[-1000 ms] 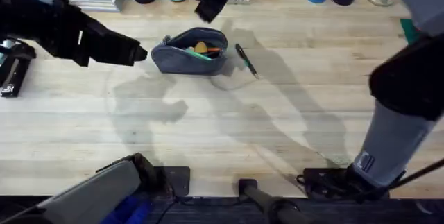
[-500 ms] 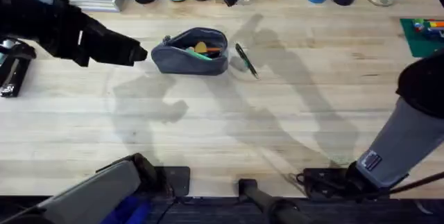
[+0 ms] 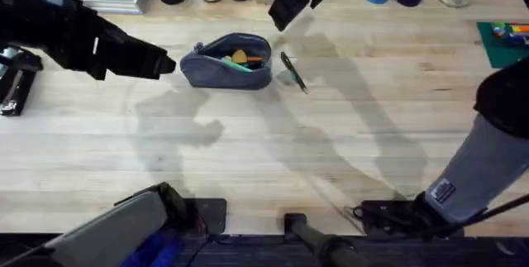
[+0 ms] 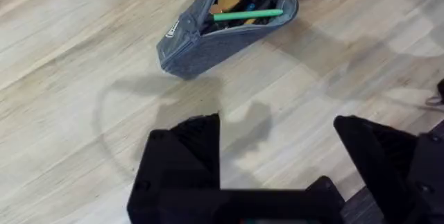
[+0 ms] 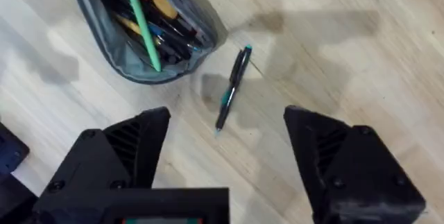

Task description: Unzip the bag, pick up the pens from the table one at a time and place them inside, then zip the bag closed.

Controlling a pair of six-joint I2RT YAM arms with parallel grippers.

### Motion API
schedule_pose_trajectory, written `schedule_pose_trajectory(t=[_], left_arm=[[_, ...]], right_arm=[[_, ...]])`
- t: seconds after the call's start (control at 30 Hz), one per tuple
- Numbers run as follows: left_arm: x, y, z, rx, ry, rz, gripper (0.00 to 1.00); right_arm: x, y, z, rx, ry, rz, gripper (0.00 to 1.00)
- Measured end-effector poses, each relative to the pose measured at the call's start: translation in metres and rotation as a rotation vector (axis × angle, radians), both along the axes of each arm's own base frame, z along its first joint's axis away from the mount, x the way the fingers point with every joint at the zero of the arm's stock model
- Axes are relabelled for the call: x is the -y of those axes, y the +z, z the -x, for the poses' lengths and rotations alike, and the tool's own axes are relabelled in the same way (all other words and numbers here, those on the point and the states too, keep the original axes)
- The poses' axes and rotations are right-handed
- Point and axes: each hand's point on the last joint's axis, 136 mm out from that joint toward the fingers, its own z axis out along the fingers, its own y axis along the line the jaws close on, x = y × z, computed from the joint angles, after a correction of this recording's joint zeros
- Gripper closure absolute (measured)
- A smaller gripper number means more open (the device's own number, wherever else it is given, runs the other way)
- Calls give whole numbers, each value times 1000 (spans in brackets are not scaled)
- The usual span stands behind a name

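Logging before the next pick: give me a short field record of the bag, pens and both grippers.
bag: unzipped, mouth open, on the table
green pen: inside the bag
black pen: on the table beside the bag, apart from it
left gripper: open, empty, off to the side of the bag
right gripper: open, empty, above the black pen

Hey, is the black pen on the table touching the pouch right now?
Apart. The right wrist view shows bare table between the black pen and the pouch; the overhead view shows the same gap.
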Motion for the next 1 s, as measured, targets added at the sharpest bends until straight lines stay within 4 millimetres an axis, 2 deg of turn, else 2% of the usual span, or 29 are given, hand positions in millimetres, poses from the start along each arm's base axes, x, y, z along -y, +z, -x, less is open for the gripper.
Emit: schedule_pose_trajectory(t=[0.3, 0.63, 1.0], left_arm=[[0, 0, 0, 0, 0, 0, 5], [0, 0, 0, 0, 0, 0, 6], [0, 0, 0, 0, 0, 0, 6]], right_arm=[[21, -21, -1, -54, -45, 27, 8], [25, -50, 15, -143, -61, 62, 5], [27, -91, 14, -180, -198, 72, 5]])
